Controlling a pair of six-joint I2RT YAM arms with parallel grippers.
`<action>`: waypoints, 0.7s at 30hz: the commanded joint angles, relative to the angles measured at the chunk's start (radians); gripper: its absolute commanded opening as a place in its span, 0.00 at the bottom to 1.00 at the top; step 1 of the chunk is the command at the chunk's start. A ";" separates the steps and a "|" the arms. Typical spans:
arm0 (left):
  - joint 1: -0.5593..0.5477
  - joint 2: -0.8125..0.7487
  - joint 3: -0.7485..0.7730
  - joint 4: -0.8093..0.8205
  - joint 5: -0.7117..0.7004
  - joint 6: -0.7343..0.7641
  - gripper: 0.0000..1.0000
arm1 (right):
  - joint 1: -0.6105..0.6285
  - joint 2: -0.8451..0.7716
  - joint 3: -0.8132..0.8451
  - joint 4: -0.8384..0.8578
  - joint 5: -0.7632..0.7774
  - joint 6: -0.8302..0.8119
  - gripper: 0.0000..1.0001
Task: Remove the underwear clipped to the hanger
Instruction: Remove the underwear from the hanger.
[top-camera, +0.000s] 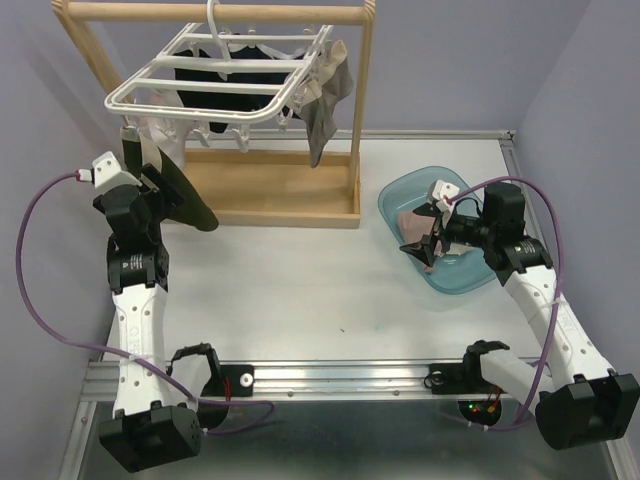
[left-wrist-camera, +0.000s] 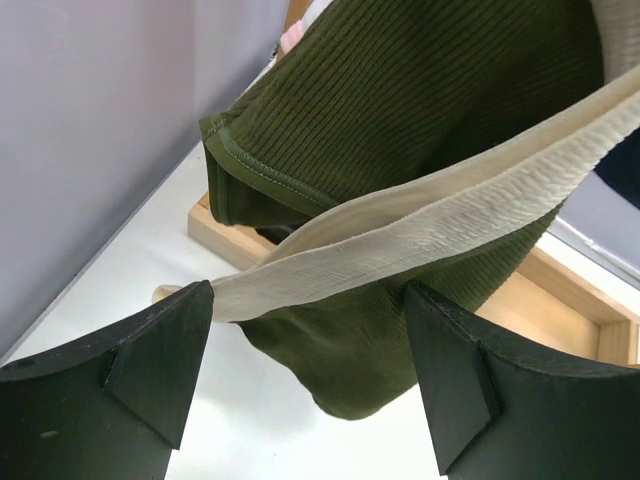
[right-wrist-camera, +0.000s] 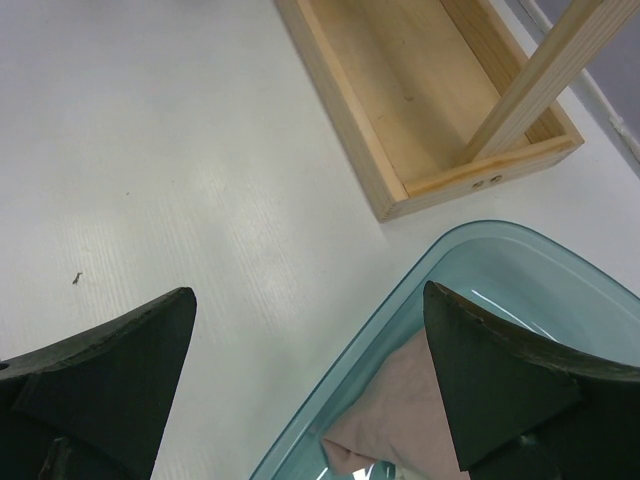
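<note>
Hanging from the near left corner of the hanger (top-camera: 215, 85), the dark olive underwear (left-wrist-camera: 400, 150) droops toward the wooden stand (top-camera: 280, 205). Its cream waistband (left-wrist-camera: 450, 220) runs across the gap of the left gripper (left-wrist-camera: 308, 300), whose jaws stand wide apart on either side of the cloth without pinching it. The step in hand looks like taking hold of this piece. Next the jaws must close on the band and draw it down and away until the clip lets go. The right gripper (right-wrist-camera: 308, 295), spread fully and empty, hovers over the blue basin (top-camera: 400, 195) holding a pink piece (right-wrist-camera: 390, 410).
</note>
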 joint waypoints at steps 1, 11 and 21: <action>0.007 -0.001 0.031 0.067 -0.014 0.048 0.88 | 0.004 -0.018 -0.003 0.005 -0.026 -0.013 1.00; 0.007 0.005 -0.004 0.177 0.047 0.179 0.83 | 0.004 -0.019 -0.001 0.000 -0.030 -0.013 1.00; 0.009 0.082 0.029 0.173 0.183 0.191 0.34 | 0.004 -0.025 -0.003 -0.001 -0.030 -0.018 1.00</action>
